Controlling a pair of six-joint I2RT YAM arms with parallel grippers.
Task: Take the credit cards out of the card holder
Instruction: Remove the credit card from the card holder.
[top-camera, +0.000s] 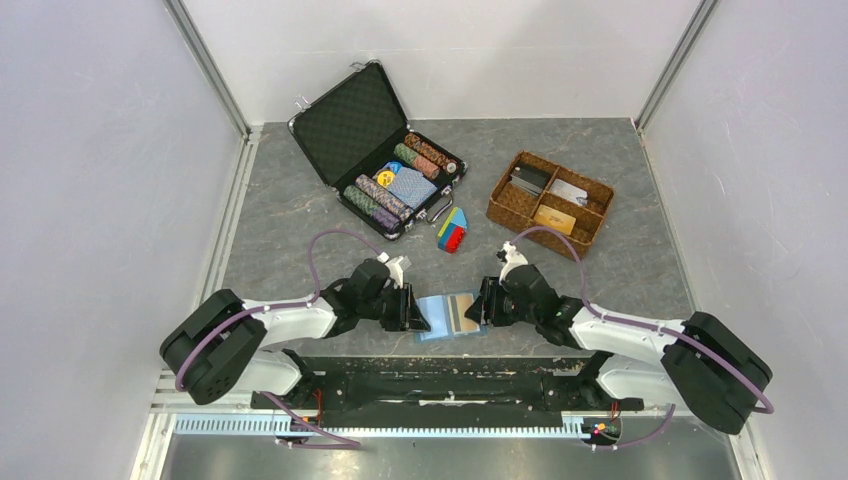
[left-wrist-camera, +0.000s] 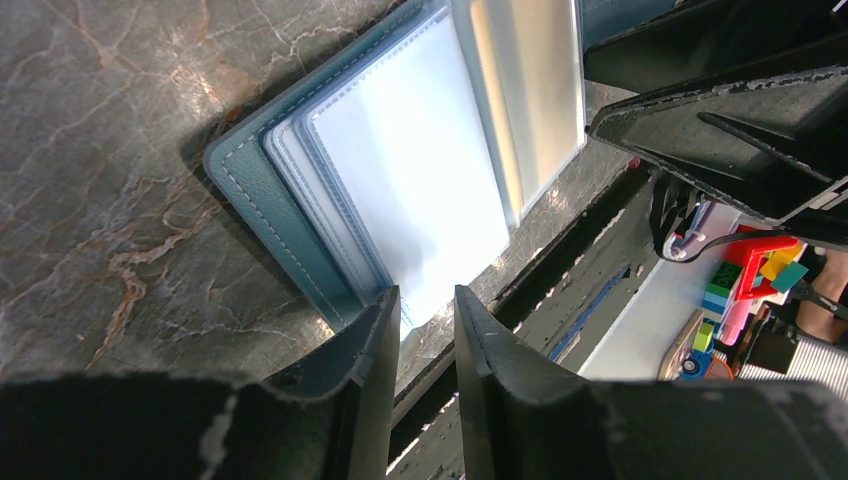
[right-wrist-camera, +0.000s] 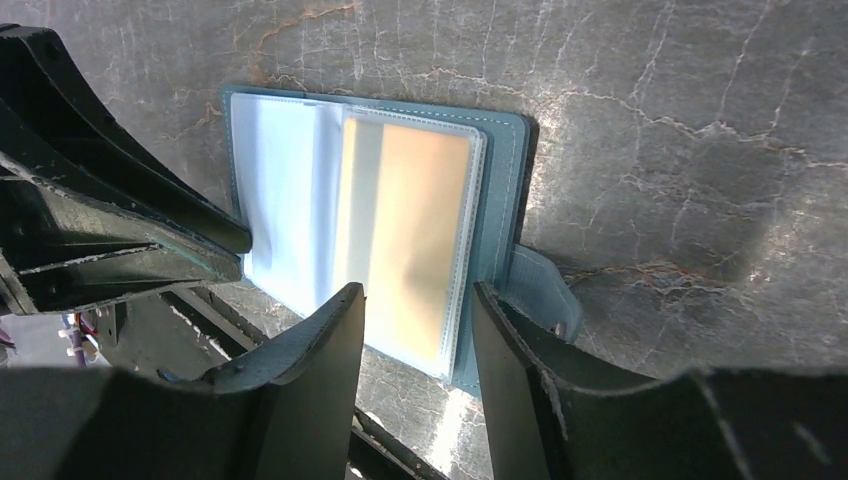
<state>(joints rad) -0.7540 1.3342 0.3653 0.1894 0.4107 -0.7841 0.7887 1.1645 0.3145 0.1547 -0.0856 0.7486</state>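
The light-blue card holder (top-camera: 438, 328) lies open and flat near the table's front edge, between my two grippers. An orange-yellow credit card (right-wrist-camera: 420, 220) sits inside a clear sleeve on its right-hand page, with a greyish card (right-wrist-camera: 360, 200) beside it under the sleeves. My left gripper (top-camera: 415, 315) is low at the holder's left edge, jaws slightly apart. The near corner of the clear sleeve (left-wrist-camera: 410, 180) reaches its tips (left-wrist-camera: 427, 295), and nothing is clamped. My right gripper (top-camera: 482, 308) stands open at the holder's near right edge (right-wrist-camera: 417, 292), its fingers either side of the orange card's lower end.
An open black chip case (top-camera: 385, 150) stands at the back centre-left. A brown wicker tray (top-camera: 550, 205) holding cards is at the back right. A small stack of coloured toy bricks (top-camera: 452, 230) lies between them. The table's front rail runs right in front of the holder.
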